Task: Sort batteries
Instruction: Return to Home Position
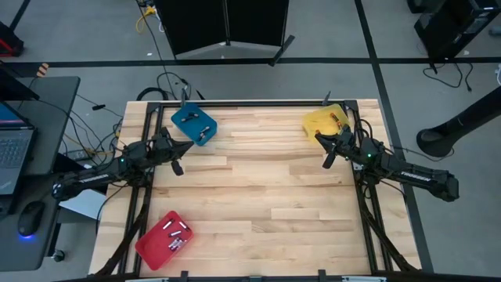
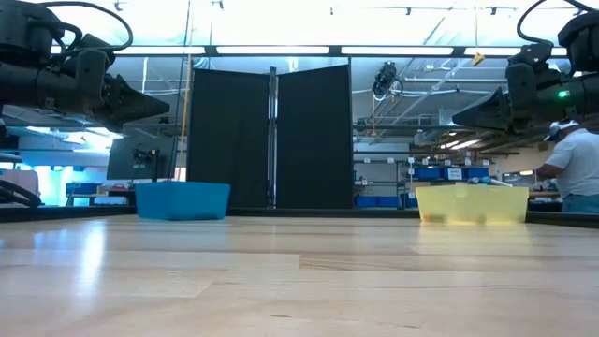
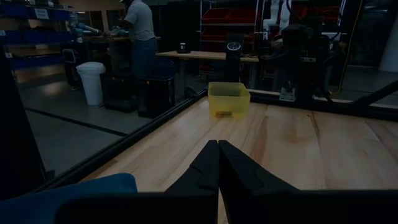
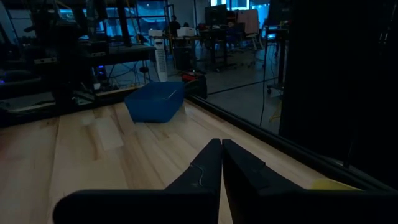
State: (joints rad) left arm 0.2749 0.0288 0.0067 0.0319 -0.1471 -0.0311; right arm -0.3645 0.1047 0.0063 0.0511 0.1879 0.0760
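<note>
no writing on the batteries [image 1: 177,235] or the bins can be read, and the tags on the shelving [image 3: 37,15] in the room are too small to make out. silvery batteries lie in the red bin [image 1: 149,249], at a corner of the surface [image 1: 258,196] on the left arm's side. others lie in the blue bin [image 1: 205,135] and the yellow bin [image 1: 313,121], both against the opposite edge. the left gripper [image 1: 178,168] hangs above the wood just beside the blue bin, fingers pressed together, holding nothing. the right gripper [image 1: 326,164] hangs beside the yellow bin, likewise closed and empty. pale wood planks run wide between them, edged by a dark frame rail [image 1: 250,102]. a person [image 2: 576,168] stands at a workbench in the room behind.
</note>
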